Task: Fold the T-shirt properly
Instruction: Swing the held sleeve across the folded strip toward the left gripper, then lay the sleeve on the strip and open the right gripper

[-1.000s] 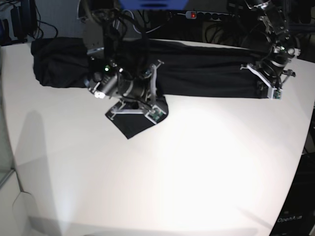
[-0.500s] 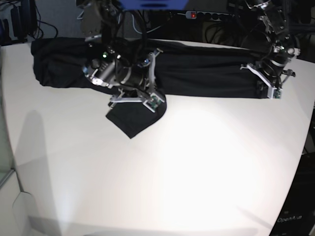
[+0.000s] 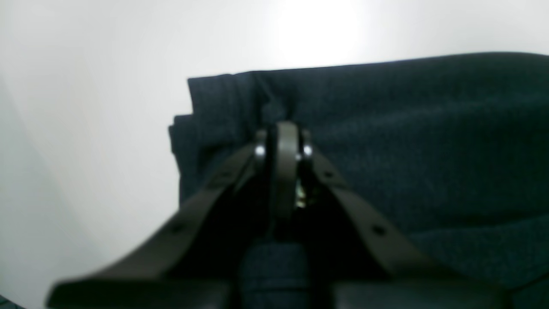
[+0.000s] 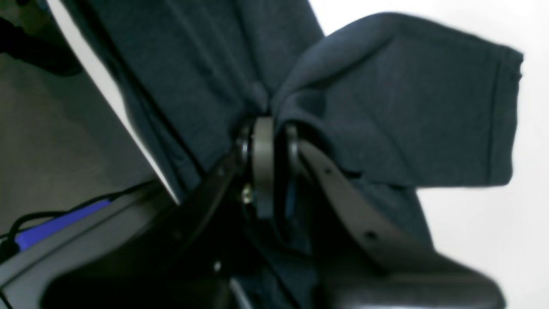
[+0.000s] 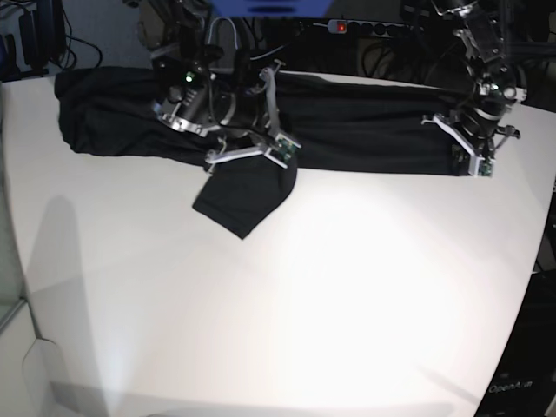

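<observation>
Both end effectors, right [image 5: 252, 156] and left [image 5: 469, 152], pinch the black T-shirt [image 5: 365, 126], folded into a long band across the far surface [image 5: 347, 304]; crosswise folds remain.

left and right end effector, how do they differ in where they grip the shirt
The left end effector pinches the flat end of the T-shirt near the table's side edge. The right end effector grips mid-garment, where a sleeve flap hangs forward of the band. The left one sits low on the cloth; the right one appears raised. Both are shut on fabric.
</observation>
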`<state>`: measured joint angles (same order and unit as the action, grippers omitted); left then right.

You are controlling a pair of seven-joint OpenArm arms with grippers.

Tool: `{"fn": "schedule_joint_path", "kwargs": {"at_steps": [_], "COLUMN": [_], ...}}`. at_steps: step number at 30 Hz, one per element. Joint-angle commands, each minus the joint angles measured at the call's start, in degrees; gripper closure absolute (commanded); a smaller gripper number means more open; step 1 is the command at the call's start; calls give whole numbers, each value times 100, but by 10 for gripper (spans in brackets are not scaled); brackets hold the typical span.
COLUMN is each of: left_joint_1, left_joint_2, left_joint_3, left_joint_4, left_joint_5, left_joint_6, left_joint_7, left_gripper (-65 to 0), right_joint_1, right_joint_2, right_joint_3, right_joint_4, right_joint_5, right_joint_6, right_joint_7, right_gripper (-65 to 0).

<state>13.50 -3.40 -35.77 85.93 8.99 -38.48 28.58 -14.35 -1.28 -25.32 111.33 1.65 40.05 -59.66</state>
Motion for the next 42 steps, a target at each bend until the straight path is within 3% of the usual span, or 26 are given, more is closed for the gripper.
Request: {"fn": "schedule_joint_path", "kwargs": {"at_steps": [1, 9, 28, 38, 42], "left_joint_1": [96, 79, 44, 53, 53], "left_joint_2": [63, 63, 72, 72, 72], "left_joint_3": [100, 118, 293, 285, 285], "left_joint_4": [-114, -114, -237, -237, -237], "left_joint_5": [301, 301, 301, 301, 301], "left_joint_6": [-152, -152, -152, -152, -152], "left_joint_7": [566, 566, 602, 610, 610], "left_gripper": [-26, -26, -26, -26, -26], "right_joint_1": [33, 24, 639, 683, 692], "right_joint_2": [-26, 18, 229, 229, 229], "right_joint_3": [-22, -66, -1050, -1077, -1085], "right_joint_4": [89, 89, -25, -87, -271], "right_joint_5": [59, 59, 50, 50, 50], "right_joint_6": [-5, -5, -5, -5, -5], "right_joint_7": [115, 107, -148, -307, -315], "right_gripper": [-6, -7, -7, -12, -99]}}
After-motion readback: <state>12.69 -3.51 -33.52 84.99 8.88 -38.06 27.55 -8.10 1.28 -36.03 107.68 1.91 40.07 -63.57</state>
